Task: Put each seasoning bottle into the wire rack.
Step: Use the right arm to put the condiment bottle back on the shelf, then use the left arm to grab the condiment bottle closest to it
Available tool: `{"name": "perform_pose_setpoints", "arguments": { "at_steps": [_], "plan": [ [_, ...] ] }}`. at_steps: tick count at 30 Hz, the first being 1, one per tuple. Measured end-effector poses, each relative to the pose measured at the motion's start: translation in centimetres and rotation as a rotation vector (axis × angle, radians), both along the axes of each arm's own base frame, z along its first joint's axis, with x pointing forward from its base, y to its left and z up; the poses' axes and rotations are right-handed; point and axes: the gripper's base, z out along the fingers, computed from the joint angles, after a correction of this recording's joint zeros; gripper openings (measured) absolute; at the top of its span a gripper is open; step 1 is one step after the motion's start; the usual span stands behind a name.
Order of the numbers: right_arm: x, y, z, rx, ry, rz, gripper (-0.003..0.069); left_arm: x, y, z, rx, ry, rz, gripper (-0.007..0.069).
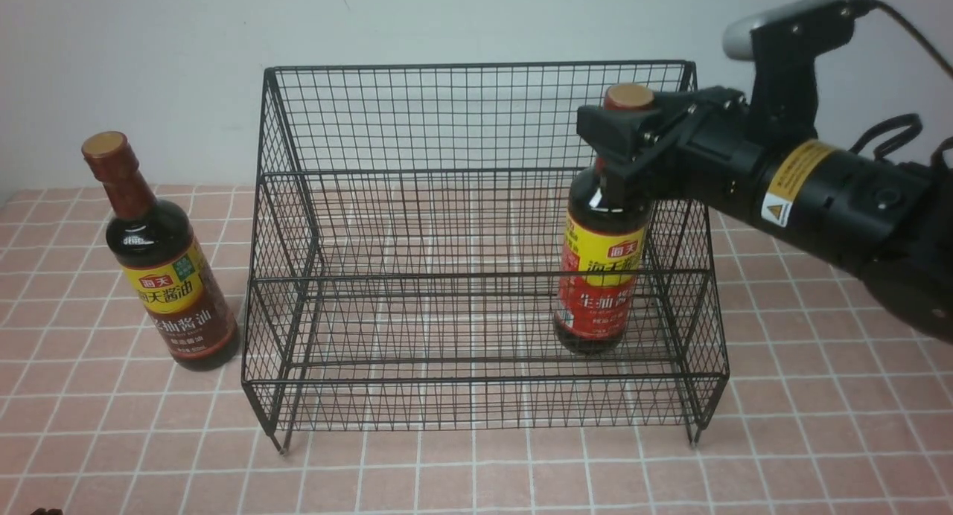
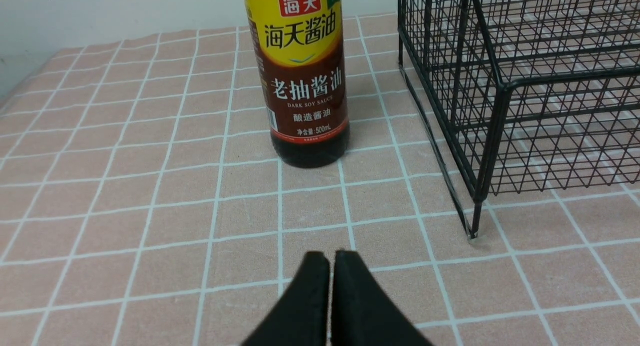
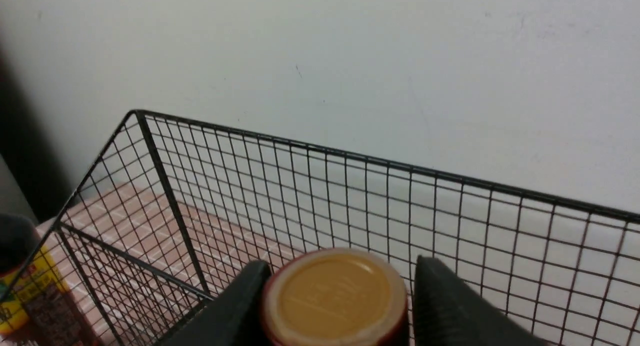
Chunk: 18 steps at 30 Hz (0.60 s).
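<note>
Red-label btl [image 1: 601, 280] in rack [image 1: 476, 276] on pink tiles [image 1: 819, 418], pale wall [image 1: 476, 16] bhd; R fingers [image 3: 457, 301] apart round it, L fingers [image 2: 302, 301] together

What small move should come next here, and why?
Probably ease the right gripper straight back off the red-label bottle: its jaws stand apart around the neck, with a gap showing beside the cap, and the bottle's base is inside the rack, apparently on its floor.

Glossy dark glass-like bottle [image 1: 171, 277] near the surface's [image 1: 819, 426] left edge — wire rack [image 1: 476, 277], thin black metal, satin-smooth.
</note>
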Motion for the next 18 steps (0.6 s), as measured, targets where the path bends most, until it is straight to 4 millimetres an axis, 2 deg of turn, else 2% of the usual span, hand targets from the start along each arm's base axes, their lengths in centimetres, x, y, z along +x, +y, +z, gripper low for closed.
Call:
{"name": "perform_pose_setpoints", "arguments": {
  "at_steps": [5, 10, 12, 13, 18],
  "plan": [
    [-1.2, -1.0, 1.8, -0.018, 0.008, -0.049, 0.0390, 0.0, 0.0, 0.0, 0.000, 0.000, 0.000, -0.0007],
    [-4.4, -3.2, 5.6, -0.067, -0.020, -0.134, 0.0379, 0.0, 0.0, 0.0, 0.000, 0.000, 0.000, -0.0007],
    [-6.7, -4.9, 7.3, -0.098, -0.009, -0.200, 0.0325, 0.0, 0.0, 0.0, 0.000, 0.000, 0.000, -0.0007],
    [-6.9, -5.0, 7.6, -0.093, -0.016, -0.200, 0.0318, 0.0, 0.0, 0.0, 0.000, 0.000, 0.000, -0.0007],
    [-11.5, -8.1, 8.8, -0.169, 0.074, -0.308, 0.0061, 0.0, 0.0, 0.0, 0.000, 0.000, 0.000, -0.0007]
  ]
}}
